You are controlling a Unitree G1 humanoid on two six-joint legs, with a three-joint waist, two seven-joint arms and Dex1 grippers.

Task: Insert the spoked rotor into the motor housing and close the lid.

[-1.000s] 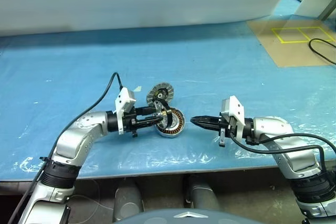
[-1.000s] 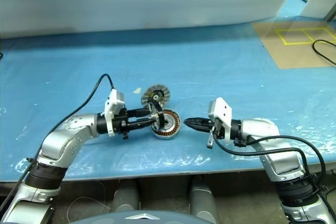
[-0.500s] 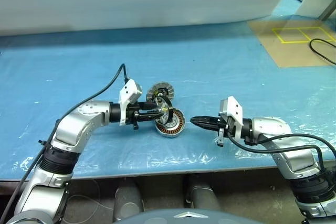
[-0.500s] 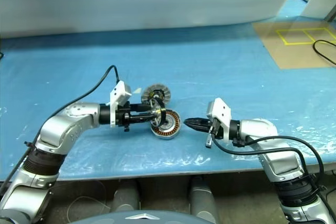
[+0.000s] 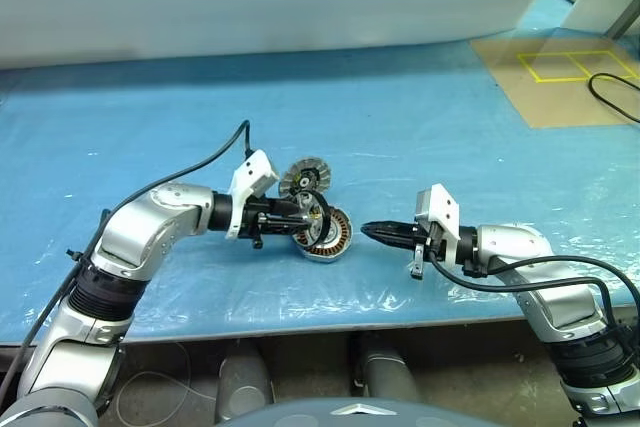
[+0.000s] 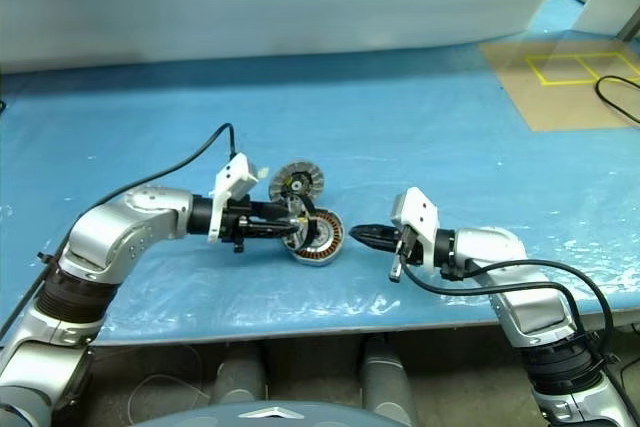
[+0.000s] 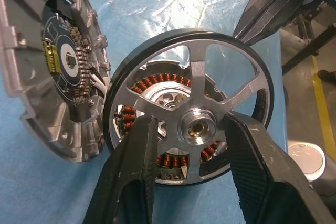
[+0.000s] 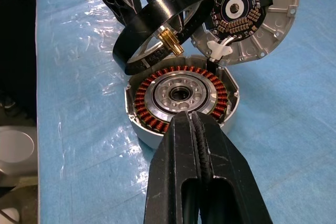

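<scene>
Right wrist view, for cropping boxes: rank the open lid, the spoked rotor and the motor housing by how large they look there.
1. Squat silver-grey motor housing with copper windings.
2. Black-rimmed spoked rotor and round grey open lid: they look alike, and the tilted rotor's nearness is unsure, so no ranking.

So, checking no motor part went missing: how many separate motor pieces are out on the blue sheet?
2: the motor housing with its hinged lid open, lying on the sheet, and the spoked rotor, held tilted over the housing by the left gripper.
</scene>
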